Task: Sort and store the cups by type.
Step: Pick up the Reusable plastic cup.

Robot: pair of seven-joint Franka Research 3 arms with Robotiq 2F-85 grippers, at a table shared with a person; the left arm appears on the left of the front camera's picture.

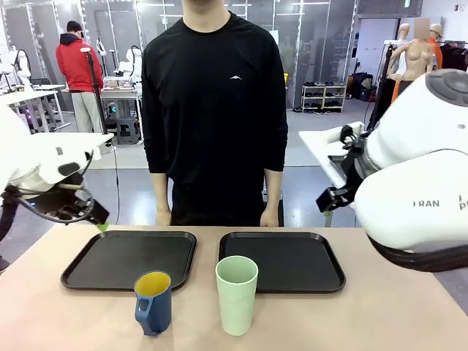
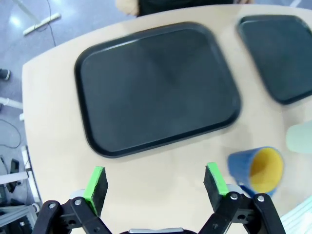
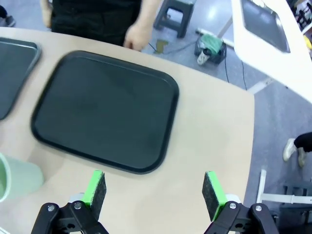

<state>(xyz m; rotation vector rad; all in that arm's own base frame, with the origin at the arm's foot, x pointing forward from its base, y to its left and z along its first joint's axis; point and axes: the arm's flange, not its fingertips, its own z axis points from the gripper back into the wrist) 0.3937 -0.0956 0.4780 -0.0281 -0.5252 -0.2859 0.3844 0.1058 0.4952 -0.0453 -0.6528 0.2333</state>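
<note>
The dark blue cup (image 1: 153, 301) with its yellow inside stands upright at the table's near edge, in front of the left tray. Beside it on the right stands the taller pale mint-green tumbler (image 1: 236, 294). My left gripper (image 1: 100, 221) hovers high over the table on the near side of the left tray. In the left wrist view it (image 2: 156, 184) is open above bare table, with the blue cup (image 2: 258, 168) off to its right and the tumbler (image 2: 300, 138) at the frame's edge. My right gripper (image 1: 333, 199) hangs high at the right. In its own view it (image 3: 154, 189) is open, with the tumbler (image 3: 14, 175) at lower left.
Two black trays lie side by side mid-table, the left tray (image 1: 129, 259) and the right tray (image 1: 281, 261), both bare. A person in black stands at the far edge with hands hanging; one hand (image 3: 136, 36) shows beyond the right tray (image 3: 105, 109).
</note>
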